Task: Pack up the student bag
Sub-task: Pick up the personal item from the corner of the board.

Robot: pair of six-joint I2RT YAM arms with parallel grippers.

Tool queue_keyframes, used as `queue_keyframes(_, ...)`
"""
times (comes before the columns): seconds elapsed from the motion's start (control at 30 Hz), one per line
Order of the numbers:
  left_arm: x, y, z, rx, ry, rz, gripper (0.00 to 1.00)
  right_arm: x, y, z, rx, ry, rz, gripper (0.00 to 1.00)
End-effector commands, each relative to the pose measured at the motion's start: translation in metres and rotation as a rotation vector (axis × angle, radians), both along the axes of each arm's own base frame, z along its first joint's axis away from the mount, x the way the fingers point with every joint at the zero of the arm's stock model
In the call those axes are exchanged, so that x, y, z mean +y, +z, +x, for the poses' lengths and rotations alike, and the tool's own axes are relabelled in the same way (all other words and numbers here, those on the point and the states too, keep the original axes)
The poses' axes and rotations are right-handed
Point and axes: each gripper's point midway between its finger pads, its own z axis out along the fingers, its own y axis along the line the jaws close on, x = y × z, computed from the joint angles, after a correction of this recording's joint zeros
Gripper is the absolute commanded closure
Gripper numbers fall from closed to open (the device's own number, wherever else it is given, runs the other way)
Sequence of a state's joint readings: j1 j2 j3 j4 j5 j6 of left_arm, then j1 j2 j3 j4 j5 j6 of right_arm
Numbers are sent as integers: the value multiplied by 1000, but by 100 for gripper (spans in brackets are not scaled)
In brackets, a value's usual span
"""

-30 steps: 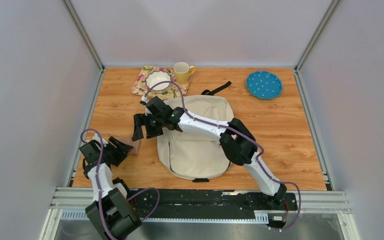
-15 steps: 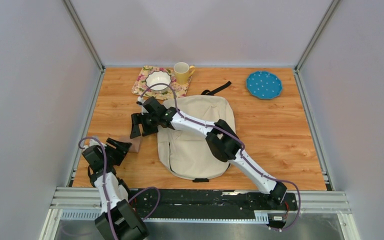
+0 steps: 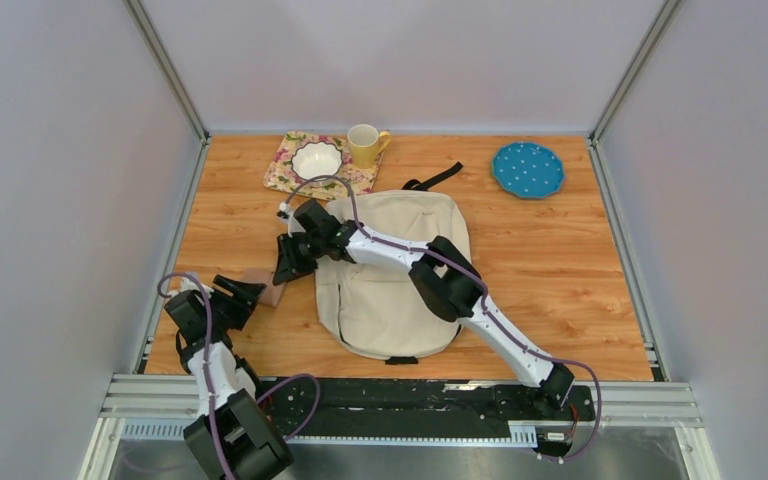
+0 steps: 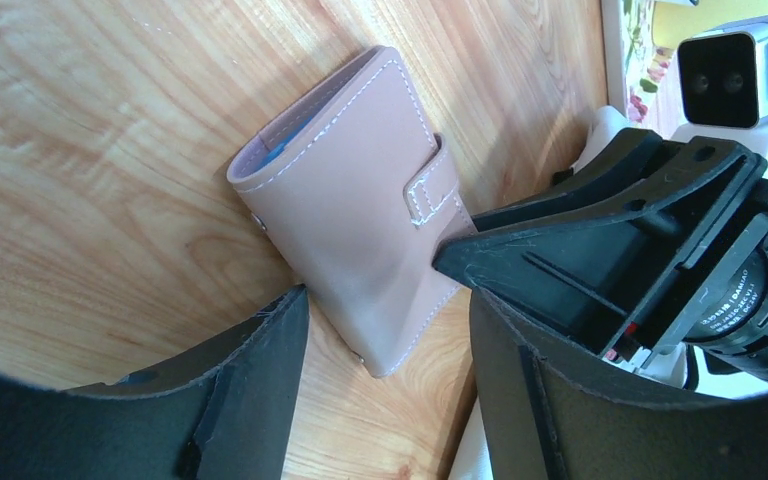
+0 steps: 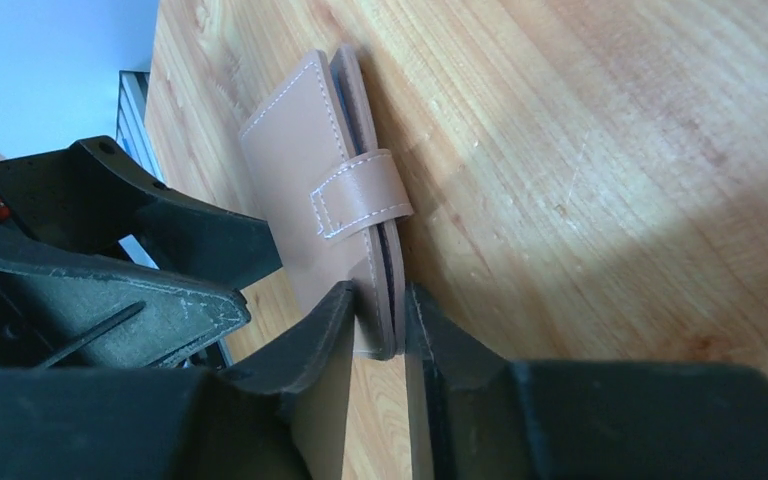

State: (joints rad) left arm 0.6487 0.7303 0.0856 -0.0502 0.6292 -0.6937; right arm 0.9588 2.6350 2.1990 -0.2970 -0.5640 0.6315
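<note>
The student bag point(image 3: 385, 305), cream fabric with a black strap at its far end, lies flat in the middle of the table. Left of it a tan leather wallet point(image 3: 268, 291) point(image 4: 360, 225) point(image 5: 315, 200) with a snap strap stands on its edge on the wood. My right arm reaches across the bag, and my right gripper point(image 3: 285, 268) point(image 5: 378, 305) is shut on the wallet's near edge, one finger on each face. My left gripper point(image 3: 243, 294) point(image 4: 388, 315) stays open just behind the wallet's lower corner, not touching it.
A floral mat point(image 3: 285, 170) with a white bowl point(image 3: 317, 160), a yellow mug point(image 3: 364, 146) and a blue dotted plate point(image 3: 528, 168) sit along the far edge. The table's metal rail point(image 3: 165, 270) runs close to the left of the wallet.
My right gripper has moved down onto the wallet and has closed from wide open onto its edge. The left arm has barely moved.
</note>
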Motion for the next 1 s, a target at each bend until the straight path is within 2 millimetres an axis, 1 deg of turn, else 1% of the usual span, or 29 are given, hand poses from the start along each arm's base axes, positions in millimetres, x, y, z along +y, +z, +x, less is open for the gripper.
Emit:
queue_keyframes(0.0, -8, 5, 1, -34, -61, -9, 37, 2, 30, -16, 6, 42, 67, 77)
queue_keyframes(0.03, -9, 5, 1, -31, -72, -12, 39, 0, 30, -15, 8, 37, 64, 78)
queue_keyframes(0.07, -11, 5, 0, -25, -80, -17, 40, 0, 36, -15, 1, 33, 69, 87)
queue_keyframes(0.1, -10, 6, 1, -25, -84, -15, 41, -1, 38, -14, -1, 30, 72, 92)
queue_keyframes(0.13, -11, 7, 1, -22, -89, -15, 41, -2, 38, -14, -4, 22, 66, 95)
queue_keyframes(0.17, -11, 8, 0, -20, -95, -17, 41, -2, 48, -14, -10, 18, 76, 100)
queue_keyframes(0.23, -9, 16, 3, -40, -93, 2, 41, -4, 57, -12, -27, 6, 80, 100)
queue_keyframes(0.27, -10, 18, 2, -35, -98, -3, 40, -7, 69, -13, -41, -2, 91, 100)
queue_keyframes(0.3, -8, 28, 6, -54, -104, 10, 37, -9, 75, -11, -56, -9, 94, 100)
queue_keyframes(0.33, -8, 33, 7, -57, -111, 1, 36, -11, 82, -9, -82, -28, 95, 100)
queue_keyframes(0.37, -10, 36, 6, -38, -119, -16, 36, -19, 94, -8, -99, -50, 93, 100)
queue_keyframes(0.4, -7, 51, 11, -61, -127, 0, 28, -25, 101, -4, -109, -74, 90, 100)
queue_keyframes(0.43, -8, 59, 14, -71, -136, -4, 26, -32, 104, 0, -127, -101, 82, 100)
queue_keyframes(0.47, -10, 66, 15, -82, -151, -16, 25, -43, 118, -2, -142, -121, 90, 100)
queue_keyframes(0.5, -10, 78, 20, -105, -158, -16, 25, -53, 123, 4, -152, -146, 89, 100)
queue_keyframes(0.53, -11, 85, 22, -116, -167, -19, 24, -59, 129, 8, -175, -167, 96, 100)
queue_keyframes(0.57, -13, 93, 23, -135, -183, -25, 24, -68, 152, 9, -208, -178, 121, 100)
queue_keyframes(0.6, -13, 107, 28, -173, -206, -9, 24, -80, 145, 8, -212, -184, 96, 100)
queue_keyframes(0.63, -18, 116, 30, -200, -245, 6, 24, -88, 148, 6, -223, -178, 84, 100)
queue_keyframes(0.67, -25, 124, 29, -215, -295, 7, 23, -98, 167, 2, -261, -166, 96, 100)
queue_keyframes(0.7, -25, 148, 35, -268, -360, 96, 23, -108, 164, -6, -262, -147, 73, 100)
queue_keyframes(0.73, -35, 159, 36, -289, -429, 139, 23, -120, 160, -15, -257, -130, 42, 100)
queue_keyframes(0.77, -41, 163, 33, -275, -468, 159, 23, -131, 181, -21, -301, -129, 66, 100)
queue_keyframes(0.8, -43, 186, 37, -327, -512, 241, 23, -141, 182, -26, -313, -131, 56, 100)
queue_keyframes(0.83, -48, 194, 37, -346, -538, 255, 22, -160, 179, -34, -326, -142, 28, 100)
queue_keyframes(0.9, -55, 215, 37, -415, -561, 277, 22, -182, 174, -38, -353, -153, -33, 100)
queue_keyframes(0.93, -59, 220, 36, -440, -575, 278, 22, -200, 173, -50, -359, -148, -65, 100)
queue_keyframes(0.97, -67, 228, 36, -486, -612, 281, 22, -210, 169, -56, -365, -138, -78, 100)
